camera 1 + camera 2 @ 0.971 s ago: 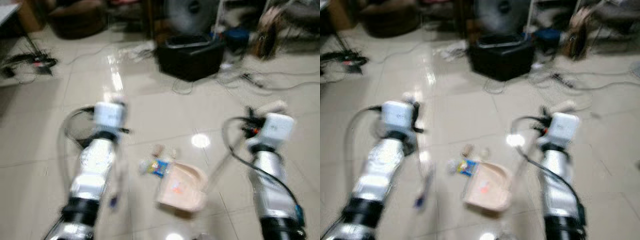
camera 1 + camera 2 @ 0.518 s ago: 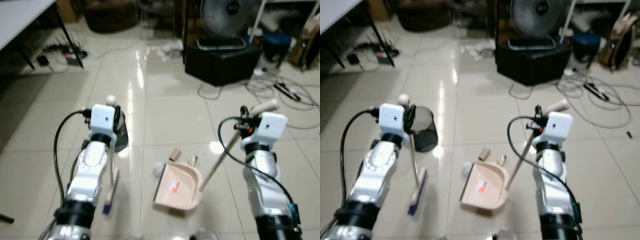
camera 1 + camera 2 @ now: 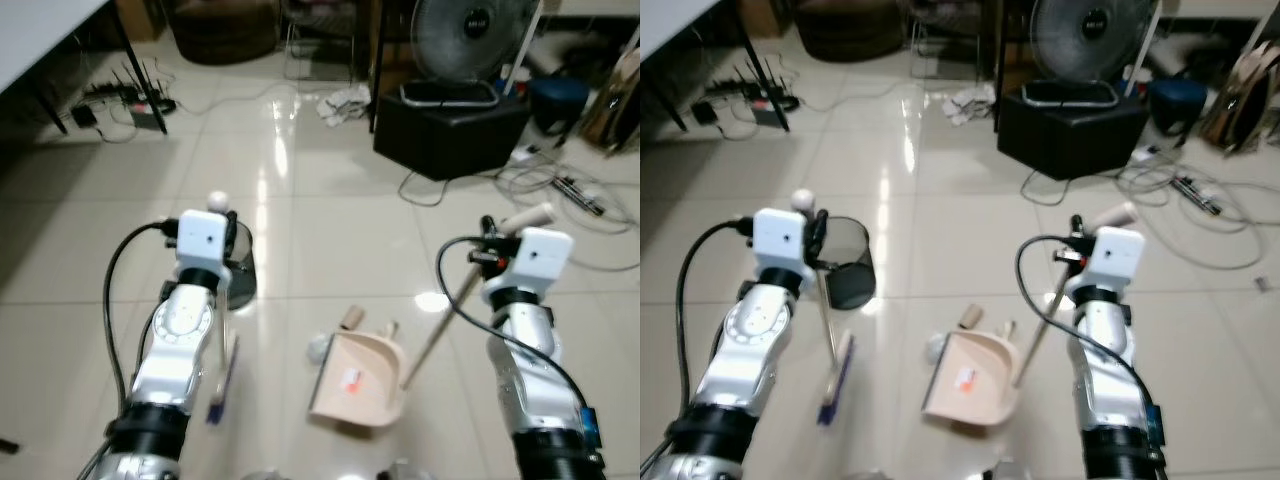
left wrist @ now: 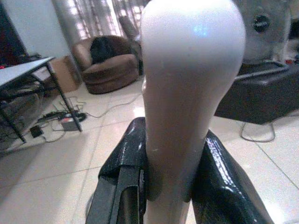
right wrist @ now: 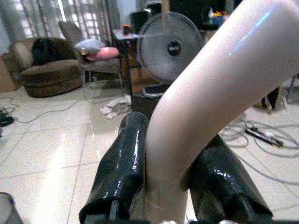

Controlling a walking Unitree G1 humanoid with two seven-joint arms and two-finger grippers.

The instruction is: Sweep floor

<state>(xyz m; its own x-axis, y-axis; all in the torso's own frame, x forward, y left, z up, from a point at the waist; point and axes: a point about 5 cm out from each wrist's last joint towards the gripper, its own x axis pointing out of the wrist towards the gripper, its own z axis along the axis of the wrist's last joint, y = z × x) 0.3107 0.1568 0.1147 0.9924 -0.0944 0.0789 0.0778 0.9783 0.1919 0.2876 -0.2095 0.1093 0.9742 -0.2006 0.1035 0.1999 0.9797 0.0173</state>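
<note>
Glossy tile floor (image 3: 330,220); left gripper (image 4: 163,182) clamps broom (image 3: 222,350), right gripper (image 5: 161,177) clamps beige dustpan (image 3: 362,378).

pale tools on a glossy cream tile floor (image 3: 330,220)

the dustpan (image 3: 358,378) is a soft peach-beige with a small orange-red mark inside, and its long handle (image 3: 440,325) is the same pale beige. the broom handle (image 4: 187,93) is glossy off-white, and the brush head (image 3: 221,380) low down is white with blue bristles. both arms are silver with white wrist boxes and black cables — the fingers (image 5: 124,163) are shiny black. the bin (image 3: 845,262) by the left arm is dark grey mesh. the litter includes a tan cardboard tube (image 3: 350,319). behind stand a black box (image 3: 450,130), a grey fan (image 3: 470,35) and a brown armchair (image 4: 107,65).
</note>
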